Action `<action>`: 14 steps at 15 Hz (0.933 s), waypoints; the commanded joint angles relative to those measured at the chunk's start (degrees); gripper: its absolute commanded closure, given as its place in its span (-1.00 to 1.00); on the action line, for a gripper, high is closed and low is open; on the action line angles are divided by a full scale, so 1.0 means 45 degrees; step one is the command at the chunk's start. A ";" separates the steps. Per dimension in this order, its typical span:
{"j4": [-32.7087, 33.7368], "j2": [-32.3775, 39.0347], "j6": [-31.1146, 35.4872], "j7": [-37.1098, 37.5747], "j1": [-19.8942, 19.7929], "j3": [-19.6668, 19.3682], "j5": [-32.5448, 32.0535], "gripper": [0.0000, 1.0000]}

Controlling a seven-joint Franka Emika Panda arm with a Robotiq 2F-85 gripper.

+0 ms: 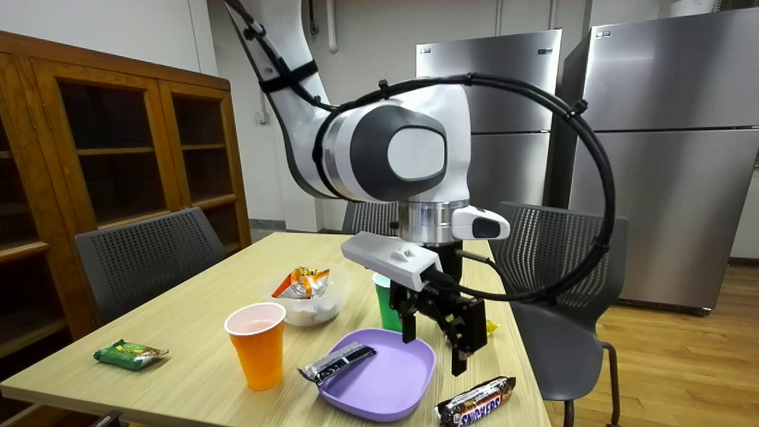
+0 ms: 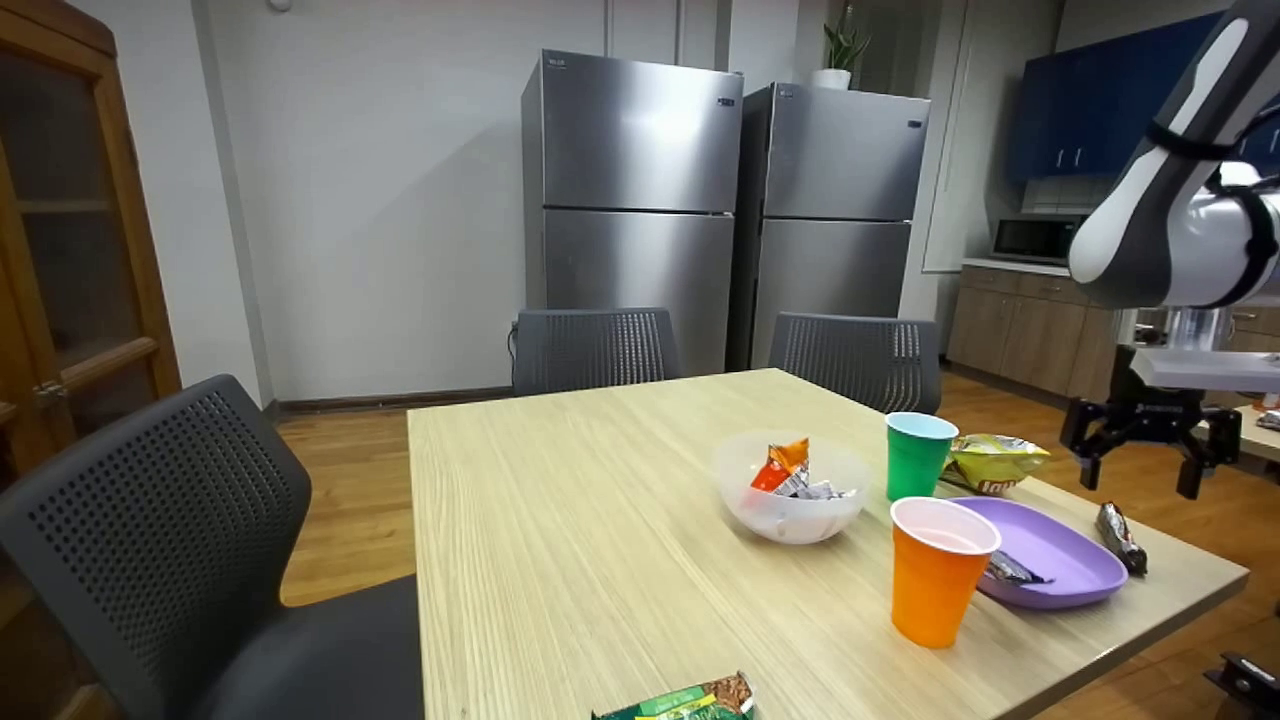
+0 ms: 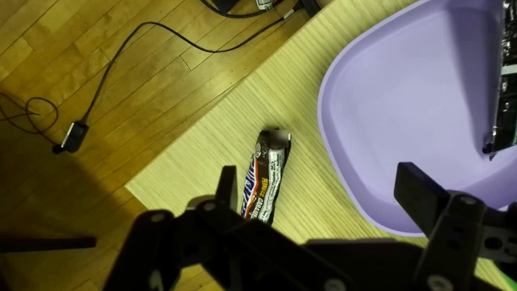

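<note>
The candy bar [image 3: 265, 178] is found near a corner of the table [image 3: 206, 149], beside the plate [image 3: 396, 101]. The gripper [image 1: 434, 353] is empty, its jaws spread apart; the bar's narrow width should be centred squarely between them.

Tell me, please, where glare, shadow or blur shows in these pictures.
In an exterior view, glare on a refrigerator; in the wrist view, a shadow band on the purple plate, a blurred patch at one end of the Snickers bar, and the tool blurry toward the bottom.
</note>
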 commanded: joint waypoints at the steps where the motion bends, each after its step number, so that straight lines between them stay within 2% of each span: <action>1: 0.0758 0.1179 0.0546 0.0431 -0.0413 0.0284 0.0915 -1.00; 7: 0.1901 0.2743 0.0722 0.0432 -0.1095 0.0624 0.2283 -1.00; 14: 0.2855 0.3727 0.0610 0.0450 -0.1610 0.0776 0.2502 -1.00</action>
